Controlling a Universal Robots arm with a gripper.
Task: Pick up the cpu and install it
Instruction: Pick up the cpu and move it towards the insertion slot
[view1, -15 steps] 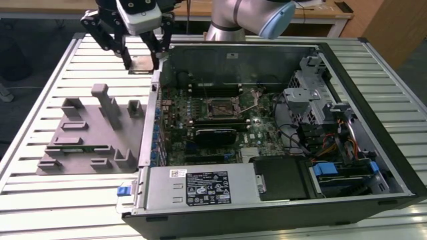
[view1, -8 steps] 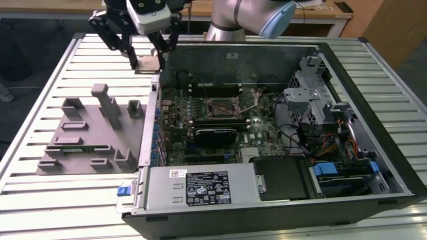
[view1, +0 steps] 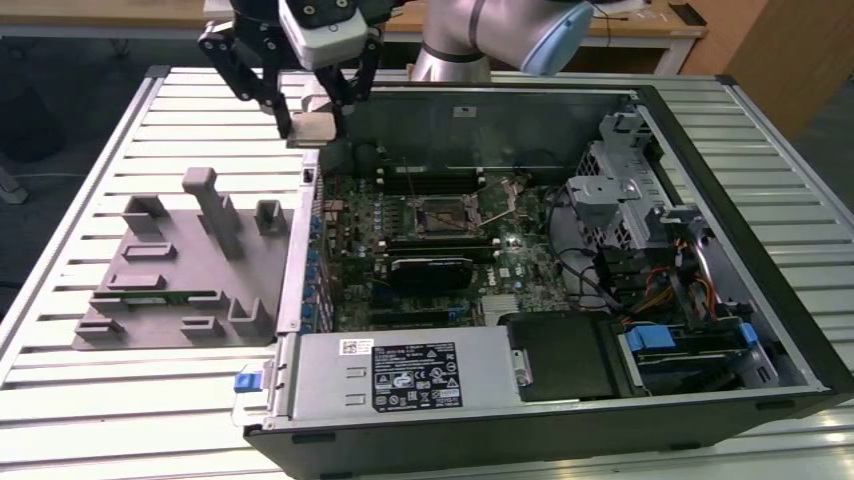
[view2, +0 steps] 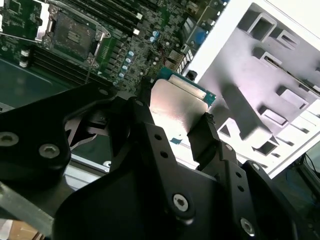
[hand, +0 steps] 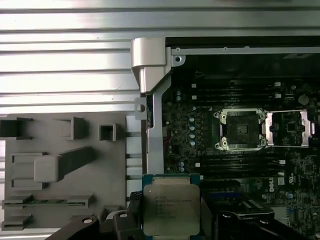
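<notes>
Claw (view1: 314, 120) clamps cpu (view1: 316, 128) over computer case (view1: 507, 110) edge; slatted table (view1: 80, 400) beneath.

Silver arm (view1: 487, 35) at 12 o'clock in exterior view; gripper (view1: 315, 128) at 11 o'clock, pointing down, jaws clamped on cpu (hand: 171, 210).

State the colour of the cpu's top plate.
The cpu is silvery with a green border; best in the first wrist view.

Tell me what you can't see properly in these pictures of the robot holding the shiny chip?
- The cpu: its underside faces away in all three views.
- The cpu's near part: covered by the gripper in the second wrist view.
- The socket: its pins are too small to make out in the exterior view.
- The grey tray: cut off by the picture's edge in the second wrist view.
</notes>
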